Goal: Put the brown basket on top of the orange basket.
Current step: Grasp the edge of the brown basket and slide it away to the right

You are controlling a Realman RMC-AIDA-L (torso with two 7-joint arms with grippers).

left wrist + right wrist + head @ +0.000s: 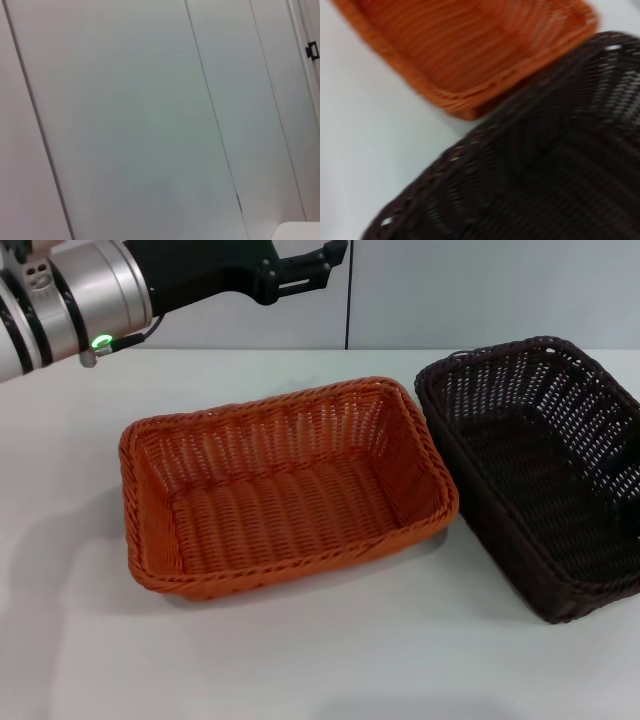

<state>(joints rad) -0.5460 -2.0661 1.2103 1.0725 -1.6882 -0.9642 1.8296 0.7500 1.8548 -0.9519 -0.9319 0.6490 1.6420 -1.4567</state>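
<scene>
Head view shows the brown basket (540, 475) on the white table (300, 660), touching the orange basket (285, 485) on its right side. Left gripper (318, 262) hangs high behind, fingers fully open, empty; right gripper's state I cannot tell. Grasp the brown rim firmly, lift clear, then lower squarely

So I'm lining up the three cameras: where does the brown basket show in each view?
Head view: the brown basket stands at the right edge on the table, beside the orange basket.
Left wrist view: not in it; only wall panels.
Right wrist view: the brown basket fills the lower right.
Shared landmark: the orange basket, next to it in both views.
</scene>
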